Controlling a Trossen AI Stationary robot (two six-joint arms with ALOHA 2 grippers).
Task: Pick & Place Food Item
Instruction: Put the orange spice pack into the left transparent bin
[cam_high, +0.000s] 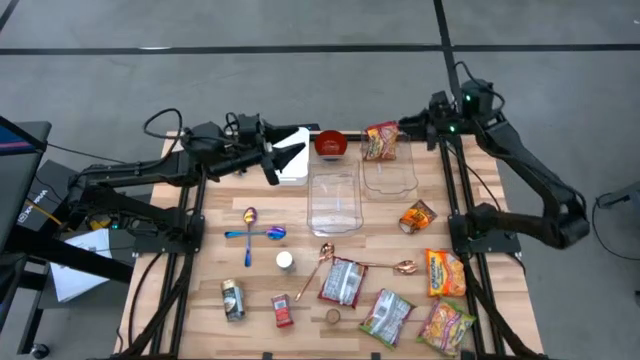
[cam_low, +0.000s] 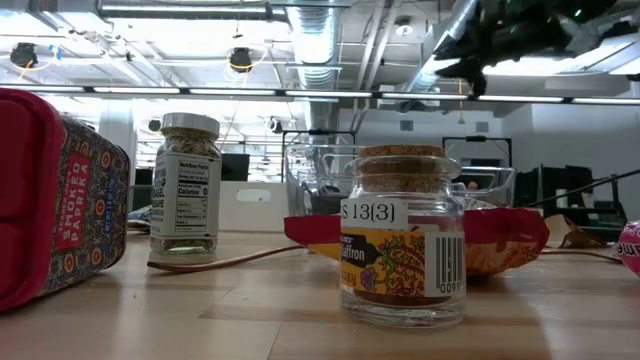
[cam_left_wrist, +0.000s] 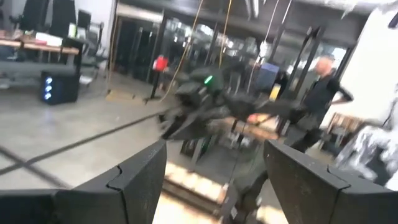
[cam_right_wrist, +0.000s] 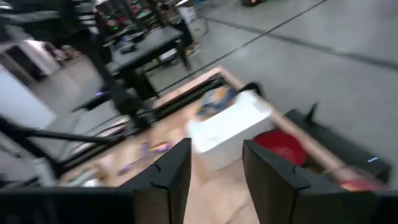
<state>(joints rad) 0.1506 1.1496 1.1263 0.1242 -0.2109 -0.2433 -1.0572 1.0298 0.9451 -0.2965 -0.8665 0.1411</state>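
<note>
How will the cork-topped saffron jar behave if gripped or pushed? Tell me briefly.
The saffron jar looks like glass: probably rigid, slick, breakable. Squat and upright, it likely slides rather than tips; on its side it would roll.

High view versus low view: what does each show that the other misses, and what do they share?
Only the high view shows the whole layout: the red bowl, the white box, the spoons, the snack packets at the near right and the left gripper, open above the white box.

Only the low view shows the labels: a saffron jar with a cork lid up close, a red paprika tin and a spice jar.

Both show the clear containers and the right arm's gripper, raised off the table.
</note>
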